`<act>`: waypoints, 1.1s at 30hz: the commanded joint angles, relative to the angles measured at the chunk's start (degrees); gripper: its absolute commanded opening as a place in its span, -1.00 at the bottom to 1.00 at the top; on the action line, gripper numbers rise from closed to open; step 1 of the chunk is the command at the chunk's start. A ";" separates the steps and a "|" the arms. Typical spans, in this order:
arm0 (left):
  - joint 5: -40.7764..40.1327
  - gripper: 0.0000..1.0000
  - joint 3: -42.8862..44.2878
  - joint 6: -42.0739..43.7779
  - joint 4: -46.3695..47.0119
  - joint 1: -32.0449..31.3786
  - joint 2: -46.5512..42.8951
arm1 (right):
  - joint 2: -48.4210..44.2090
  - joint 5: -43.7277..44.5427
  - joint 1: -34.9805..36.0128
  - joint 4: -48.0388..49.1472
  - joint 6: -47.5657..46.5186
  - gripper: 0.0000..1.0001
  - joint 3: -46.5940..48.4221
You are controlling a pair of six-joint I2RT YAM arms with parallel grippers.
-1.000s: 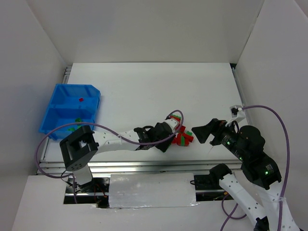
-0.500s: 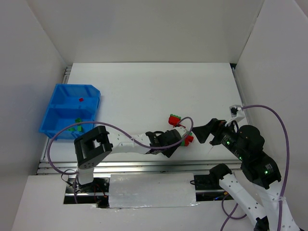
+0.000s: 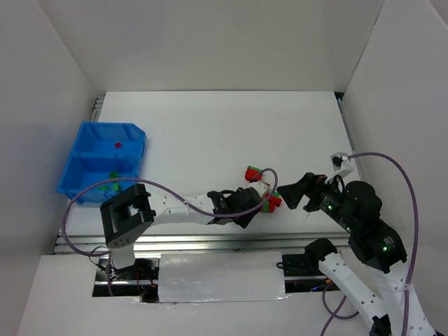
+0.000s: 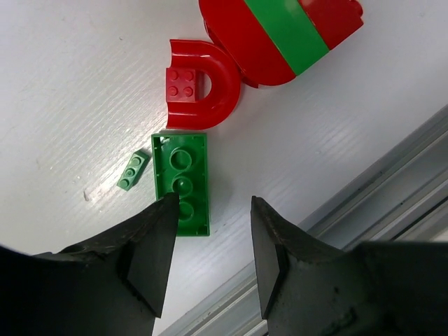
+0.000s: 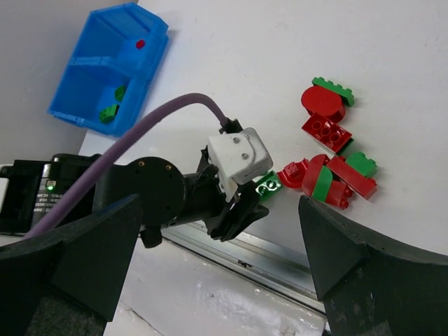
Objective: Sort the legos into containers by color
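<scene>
Red and green legos (image 3: pixel 269 201) lie loose near the table's front edge, with two more (image 3: pixel 253 172) just behind. In the left wrist view a flat green brick (image 4: pixel 180 183), a tiny green piece (image 4: pixel 132 171), a red arch (image 4: pixel 199 84) and a red-and-green round block (image 4: pixel 283 31) rest on the table. My left gripper (image 4: pixel 212 210) stands open just over the green brick's near end, and nothing is between its fingers. My right gripper (image 5: pixel 220 203) hovers wide open to the right of the pile (image 5: pixel 329 168). The blue containers (image 3: pixel 77 164) sit far left.
The far compartment holds one red brick (image 3: pixel 117 145) and the near one holds green bricks (image 3: pixel 110 178). A metal rail (image 4: pixel 364 182) runs along the table's front edge right beside the left gripper. White walls enclose the table on three sides.
My left gripper has moved right and toward the front edge, and its jaws stand narrower. The right arm has barely moved.
</scene>
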 commanded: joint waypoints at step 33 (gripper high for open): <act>-1.89 -0.15 -0.38 -4.21 -0.65 -0.21 4.29 | 3.28 -3.65 0.38 6.44 0.05 0.99 -1.26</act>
